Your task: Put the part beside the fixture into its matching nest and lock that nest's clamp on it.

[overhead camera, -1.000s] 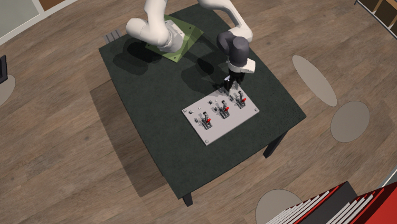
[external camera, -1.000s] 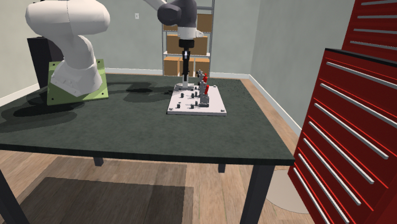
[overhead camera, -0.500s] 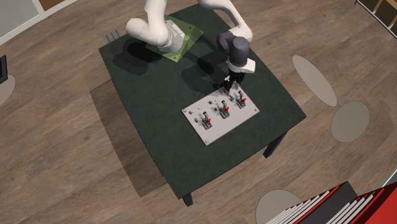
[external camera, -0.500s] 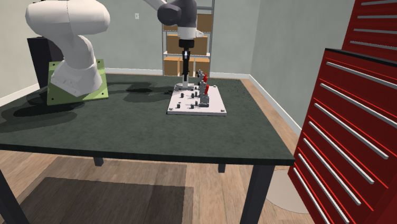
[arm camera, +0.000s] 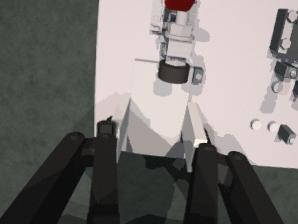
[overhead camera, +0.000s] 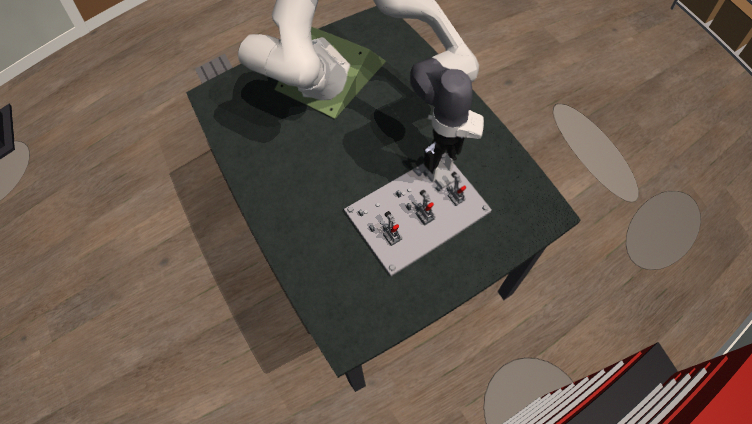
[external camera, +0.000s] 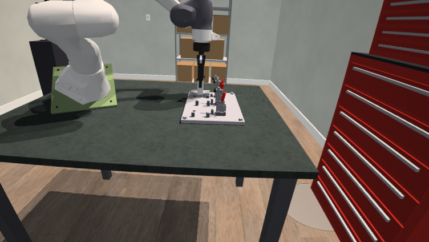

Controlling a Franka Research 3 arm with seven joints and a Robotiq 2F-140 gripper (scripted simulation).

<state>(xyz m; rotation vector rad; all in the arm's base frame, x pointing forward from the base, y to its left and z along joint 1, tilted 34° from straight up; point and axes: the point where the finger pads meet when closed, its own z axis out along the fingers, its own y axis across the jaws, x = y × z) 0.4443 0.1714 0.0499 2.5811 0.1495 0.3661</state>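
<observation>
My gripper is shut on the part, a pale grey block, gripping it across its width at the end nearest me. In the top view the gripper stands upright over the rightmost of three nests, behind its clamp. In the exterior view the gripper is low at the plate's far edge. I cannot tell whether the part touches the rest pads.
The grey plate carries two more clamps with red handles, all handles raised, and small dark blocks and pads. The arm's green base stands at the table's back. A red tool cabinet stands to the right.
</observation>
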